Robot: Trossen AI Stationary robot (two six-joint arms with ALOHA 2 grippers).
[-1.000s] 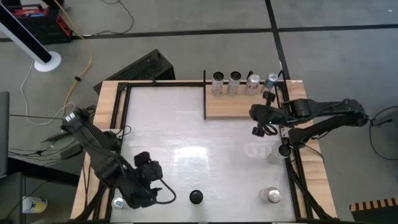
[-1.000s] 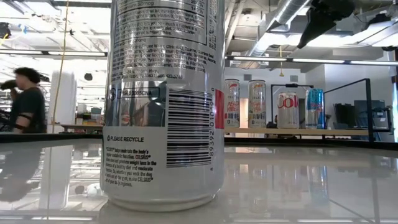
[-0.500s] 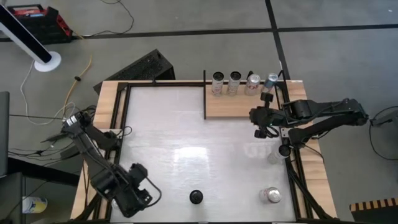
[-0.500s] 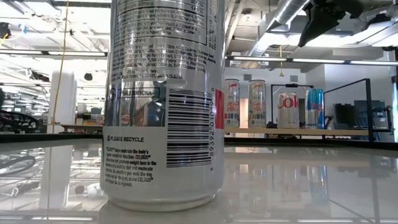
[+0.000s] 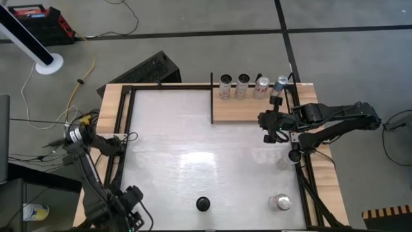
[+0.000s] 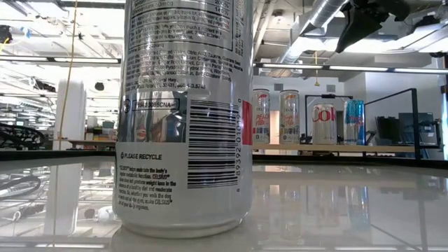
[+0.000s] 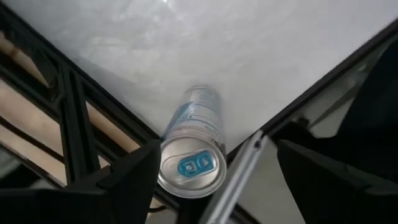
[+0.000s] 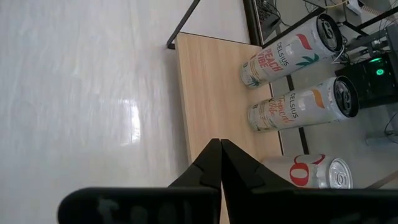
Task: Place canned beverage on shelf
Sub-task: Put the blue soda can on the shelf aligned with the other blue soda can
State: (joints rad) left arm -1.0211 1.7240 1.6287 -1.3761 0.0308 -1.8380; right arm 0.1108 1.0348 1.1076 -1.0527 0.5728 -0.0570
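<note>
White table (image 5: 193, 154) fills the middle of the high view, the shelf (image 5: 248, 109) at its far right holding four cans (image 5: 243, 86). Only the right wrist view reads "CELSIUS" there; the low view reads "PLEASE RECYCLE" on a near can (image 6: 185, 119). Left gripper (image 7: 214, 180) hangs with fingers wide over a blue-tabbed can (image 7: 193, 165); right gripper (image 8: 219, 163) hangs pinched shut above the shelf.
</note>
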